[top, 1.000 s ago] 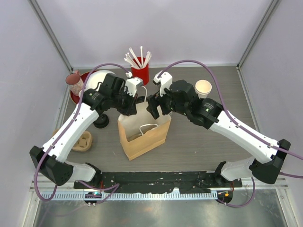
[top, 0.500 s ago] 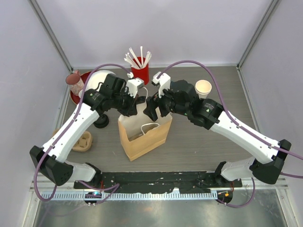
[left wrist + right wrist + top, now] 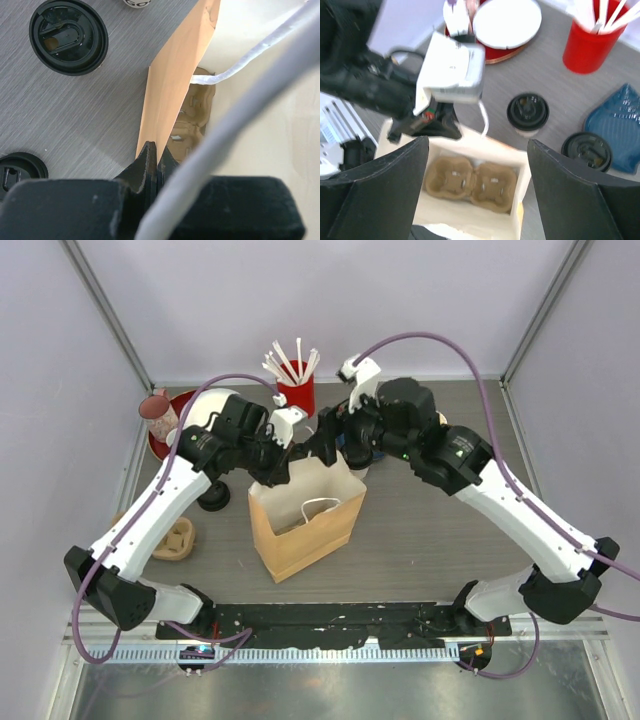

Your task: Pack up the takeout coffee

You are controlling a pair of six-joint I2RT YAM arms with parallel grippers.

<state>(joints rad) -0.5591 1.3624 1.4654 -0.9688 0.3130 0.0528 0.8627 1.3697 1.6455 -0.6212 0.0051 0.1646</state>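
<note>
Two lidded coffee cups, one cup (image 3: 528,113) and the other cup (image 3: 585,149), stand on the bench (image 3: 555,90) beside one paper bag (image 3: 300,535) — left gripper (image 3: 154,150) clenched on its rim, right gripper (image 3: 476,145) released above one two-well carrier (image 3: 470,184)

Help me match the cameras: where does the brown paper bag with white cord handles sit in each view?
Top external: brown paper bag stands open at centre.
Left wrist: bag wall runs up the middle, interior right.
Right wrist: bag open at bottom centre.
Shared landmark: left gripper pinching its rim.
</note>
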